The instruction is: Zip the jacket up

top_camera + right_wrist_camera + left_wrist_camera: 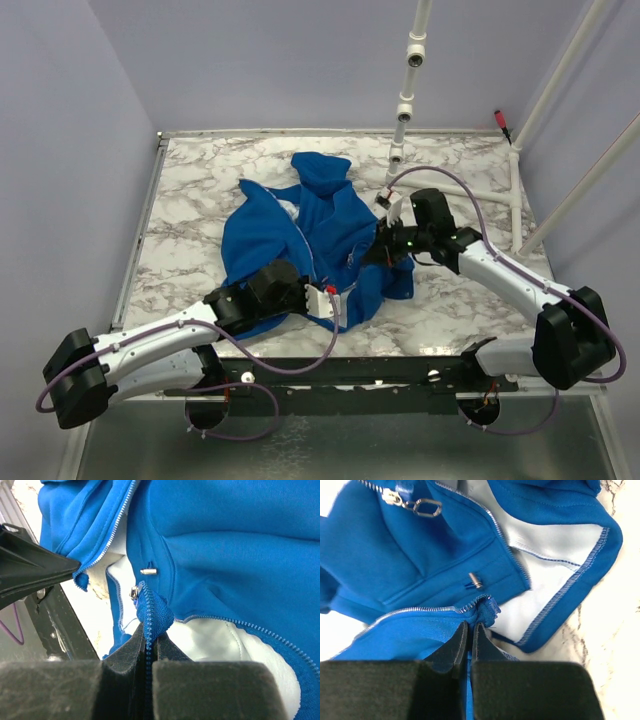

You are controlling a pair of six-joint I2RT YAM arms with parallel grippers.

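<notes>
The royal-blue jacket (320, 235) lies crumpled and unzipped on the marble table (190, 200), hood toward the back. My left gripper (332, 303) is at its near hem. In the left wrist view the left gripper (470, 625) is shut on the bottom end of one zipper edge (420, 610). The silver slider and pull (415, 504) sit on the other edge, top left. My right gripper (385, 248) is at the jacket's right side. In its wrist view the right gripper (150, 630) is shut on the zipper tape (155, 607) just below a small metal part (134, 592). Pale lining (215, 635) shows beside it.
A white pipe frame (405, 95) rises at the table's back right. A black metal rail (350, 375) runs along the near edge. A small metal pin (475, 580) on a blue cord lies on the jacket front. The left arm's black finger (30, 567) shows in the right wrist view.
</notes>
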